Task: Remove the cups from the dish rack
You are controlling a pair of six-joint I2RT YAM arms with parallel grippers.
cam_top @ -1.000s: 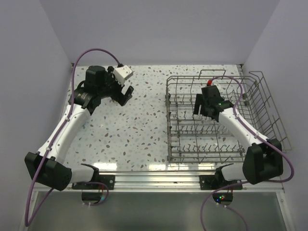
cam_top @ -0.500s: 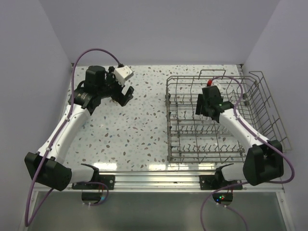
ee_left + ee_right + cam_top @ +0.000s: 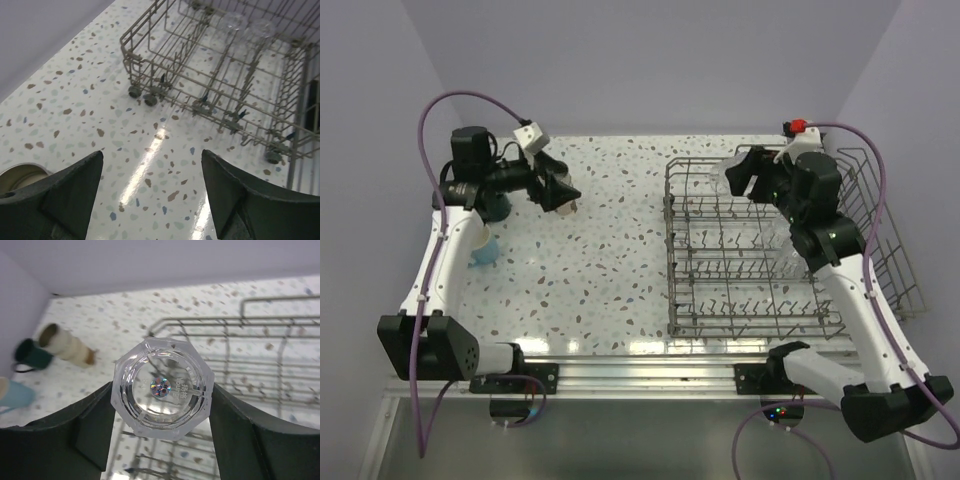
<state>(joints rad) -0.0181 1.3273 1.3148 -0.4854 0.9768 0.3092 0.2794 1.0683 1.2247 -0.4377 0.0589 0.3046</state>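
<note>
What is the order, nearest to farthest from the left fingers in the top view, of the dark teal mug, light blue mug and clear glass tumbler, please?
1. Dark teal mug, just left of them.
2. Light blue mug, left side, closer to the front.
3. Clear glass tumbler, far right, in the right fingers.

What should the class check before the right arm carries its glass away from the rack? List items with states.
1. Right pincer shut on clear tumbler: ok.
2. Tumbler clear of dish rack wires: ok.
3. Left pincer open, empty: ok.
4. Bare table beside teal mug and light blue mug: ok.
5. Dish rack emptied: not ok, glasses remain inside.
</note>
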